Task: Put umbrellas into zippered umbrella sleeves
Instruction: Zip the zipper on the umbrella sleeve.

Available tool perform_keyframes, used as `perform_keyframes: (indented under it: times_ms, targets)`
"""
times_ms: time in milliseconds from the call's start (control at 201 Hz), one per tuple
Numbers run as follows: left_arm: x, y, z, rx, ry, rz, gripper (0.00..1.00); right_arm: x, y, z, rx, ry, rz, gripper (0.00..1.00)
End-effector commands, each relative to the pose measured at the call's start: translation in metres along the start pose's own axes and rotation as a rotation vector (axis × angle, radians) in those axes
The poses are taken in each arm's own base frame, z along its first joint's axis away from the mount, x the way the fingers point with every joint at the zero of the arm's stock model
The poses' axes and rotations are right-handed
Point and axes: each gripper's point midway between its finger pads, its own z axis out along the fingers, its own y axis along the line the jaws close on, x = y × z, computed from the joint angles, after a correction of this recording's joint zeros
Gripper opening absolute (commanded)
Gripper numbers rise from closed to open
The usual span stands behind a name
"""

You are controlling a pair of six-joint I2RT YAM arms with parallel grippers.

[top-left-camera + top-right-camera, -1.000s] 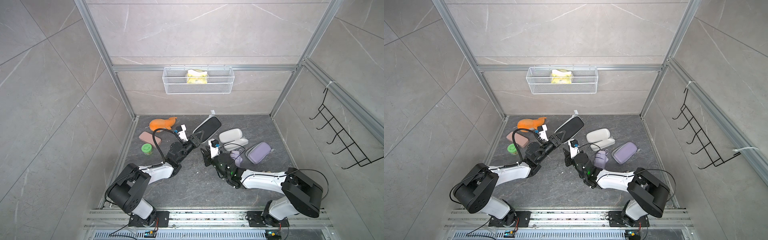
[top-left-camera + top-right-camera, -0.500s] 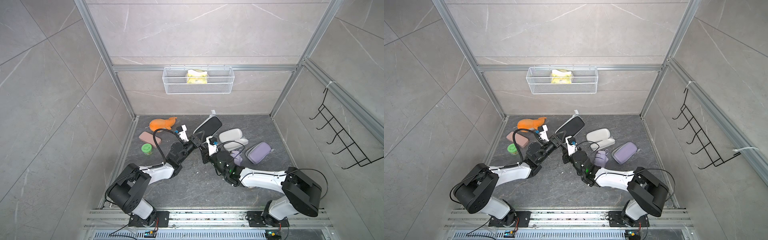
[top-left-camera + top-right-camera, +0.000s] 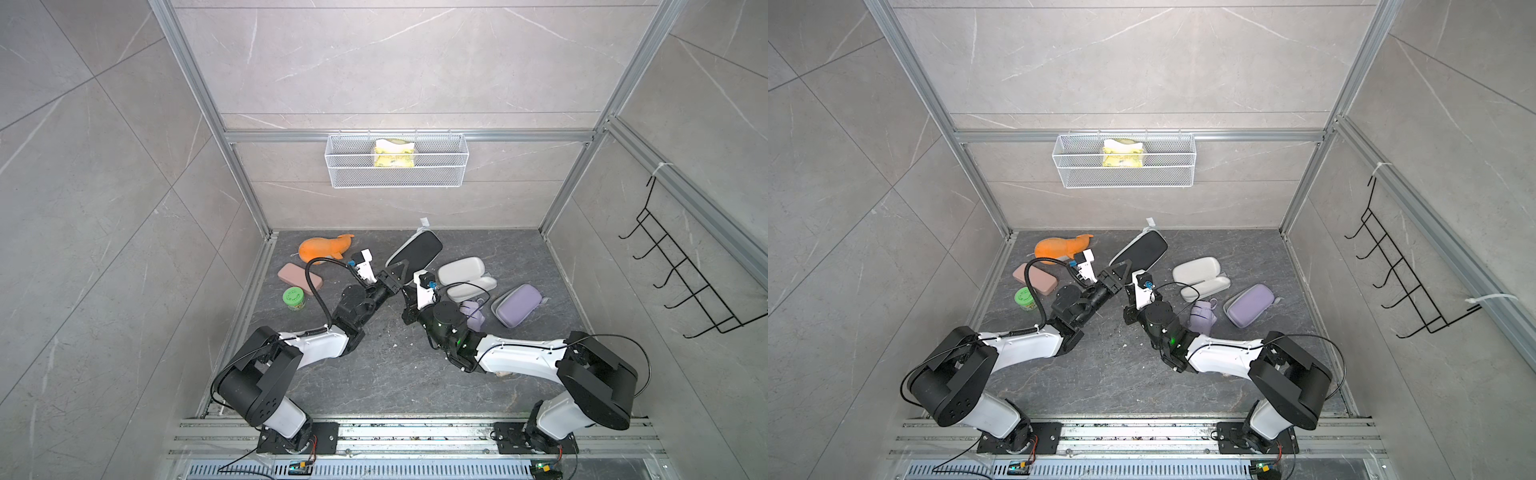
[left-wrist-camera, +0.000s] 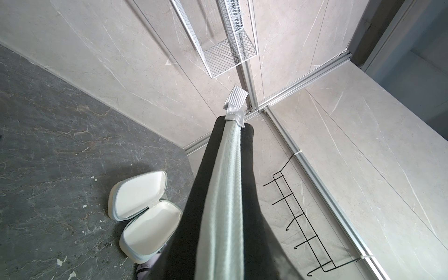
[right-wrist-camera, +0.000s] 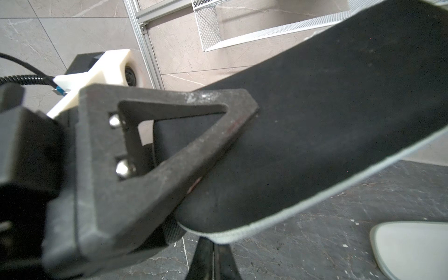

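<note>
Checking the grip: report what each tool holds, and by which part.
The left tool clamps the black sleeve by its flat sides at the end away from the fabric loop. The right tool is shut; a hold cannot be told.

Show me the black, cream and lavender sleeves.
black sleeve [image 3: 419, 248]: in a top view, middle of its face.
cream sleeve [image 3: 460, 270]: in a top view, its farther half.
lavender sleeve [image 3: 517, 302]: in a top view, centre of its lid.

Counted items on the floor.
Three rigid oblong zip sleeves: black sleeve [image 3: 417, 249], cream sleeve [image 3: 461, 269], lavender sleeve [image 3: 517, 305]. One lavender fabric umbrella [image 3: 473, 319], one orange plush whale [image 3: 322, 249].
</note>
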Motion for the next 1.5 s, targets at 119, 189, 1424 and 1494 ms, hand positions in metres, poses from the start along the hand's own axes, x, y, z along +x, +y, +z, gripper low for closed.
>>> perform_keyframes:
  times_ms: [119,189,1424,1494]
  targets:
    - [-0.033,-0.038,-0.019,0.061,-0.006,0.018,0.01,0.002,-0.055,-0.003,0.150,0.025,-0.069,0.00]
    - [-0.029,-0.029,-0.027,-0.001,0.041,0.024,0.00,-0.002,-0.071,-0.004,0.182,0.033,-0.110,0.00]
    - [-0.027,-0.028,-0.075,0.096,0.657,0.233,0.07,-0.054,-0.053,-0.016,-0.578,0.338,0.403,0.76]
    - [-0.027,-0.032,-0.075,0.111,0.663,0.241,0.07,-0.056,-0.046,-0.013,-0.638,0.351,0.458,0.76]
